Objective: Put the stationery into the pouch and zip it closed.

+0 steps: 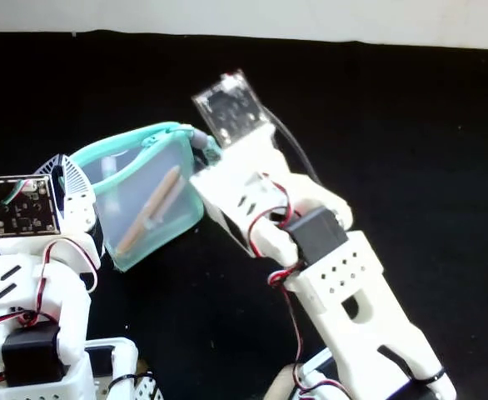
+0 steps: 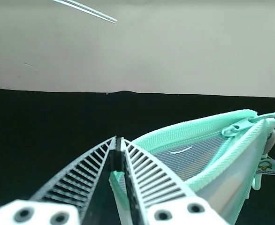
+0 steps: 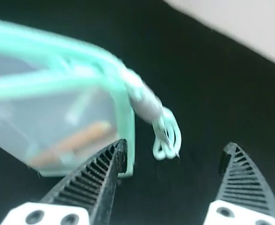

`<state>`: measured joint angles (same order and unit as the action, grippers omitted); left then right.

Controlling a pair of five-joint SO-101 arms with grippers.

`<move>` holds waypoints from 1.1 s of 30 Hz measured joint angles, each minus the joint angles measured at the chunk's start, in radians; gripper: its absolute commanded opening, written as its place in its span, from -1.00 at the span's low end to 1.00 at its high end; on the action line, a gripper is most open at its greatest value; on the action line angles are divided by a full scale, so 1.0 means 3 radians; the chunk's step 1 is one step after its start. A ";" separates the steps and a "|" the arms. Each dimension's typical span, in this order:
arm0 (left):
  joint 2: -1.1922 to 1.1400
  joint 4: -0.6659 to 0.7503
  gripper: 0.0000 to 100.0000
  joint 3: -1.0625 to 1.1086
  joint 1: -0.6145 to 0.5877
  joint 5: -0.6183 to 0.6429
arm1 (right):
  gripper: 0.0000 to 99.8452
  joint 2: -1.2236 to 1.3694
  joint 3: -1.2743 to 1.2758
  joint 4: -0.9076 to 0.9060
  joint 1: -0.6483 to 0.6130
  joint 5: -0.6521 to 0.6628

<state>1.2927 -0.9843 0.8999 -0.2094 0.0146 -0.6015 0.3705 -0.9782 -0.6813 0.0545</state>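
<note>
I see the pouch [image 1: 148, 196] above the bench [image 1: 410, 108], a pencil [image 1: 151, 210] inside it; left jaws clamp its left end, right jaws straddle the zip pull [image 3: 165, 138] at its right end.

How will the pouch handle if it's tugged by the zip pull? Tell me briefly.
Probably floppy: the pouch is held at one end by the left gripper, and its top edge bows. Likely light: thin clear walls, a pencil inside. The pull dangles loose by the open right gripper, so it may swing away.
</note>
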 measured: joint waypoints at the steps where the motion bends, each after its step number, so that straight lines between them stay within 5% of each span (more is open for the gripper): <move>1: 0.0000 0.0000 -0.98 -0.0005 0.0000 0.0000 | -0.37 -0.0041 0.0113 0.0000 0.0000 0.0000; 33: -0.0020 -0.0634 -0.98 -0.1054 -0.0128 -0.0010 | -0.37 -0.0148 0.1033 0.0522 0.0015 -0.0169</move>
<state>1.2866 -1.1745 0.5838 -0.2478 0.0115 -0.6460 0.6805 -0.8216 -0.6767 0.0038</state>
